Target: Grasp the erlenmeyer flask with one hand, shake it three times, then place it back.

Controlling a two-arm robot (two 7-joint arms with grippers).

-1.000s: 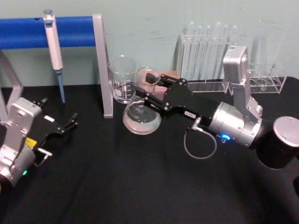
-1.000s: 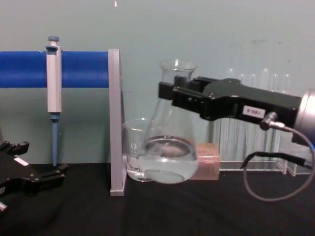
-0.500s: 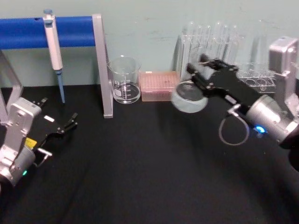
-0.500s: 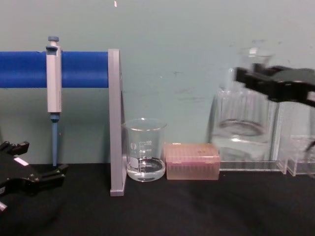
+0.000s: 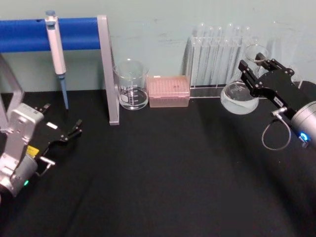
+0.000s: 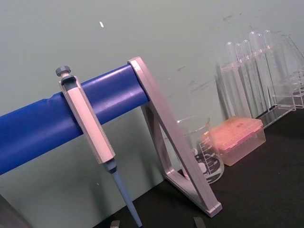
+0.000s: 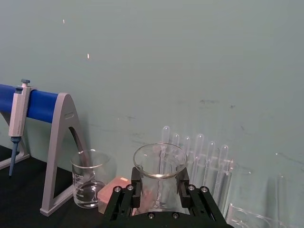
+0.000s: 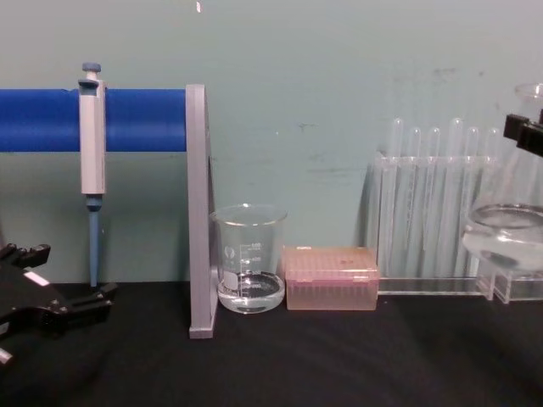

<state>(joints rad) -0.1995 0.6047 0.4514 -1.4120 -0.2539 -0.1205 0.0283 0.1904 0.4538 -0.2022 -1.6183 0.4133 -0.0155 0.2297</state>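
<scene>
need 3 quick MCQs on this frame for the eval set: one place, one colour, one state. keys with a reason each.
1. Where is the erlenmeyer flask?
A. at the robot's far left
B. in the middle of the workspace
C. at the robot's right, in front of the test tube rack

2. What colour is the box beside the beaker?
A. pink
B. green
C. black

3. What is the right gripper doing?
A. hanging open, holding nothing
B. shut on the flask's neck, with the flask off the table
C. lying flat on the table

Key: 1 C, the head view shows it before the rack at right. 2 A, the box is pale pink. 3 B, the jaws clamp the neck and the chest view shows the base above the table.
</scene>
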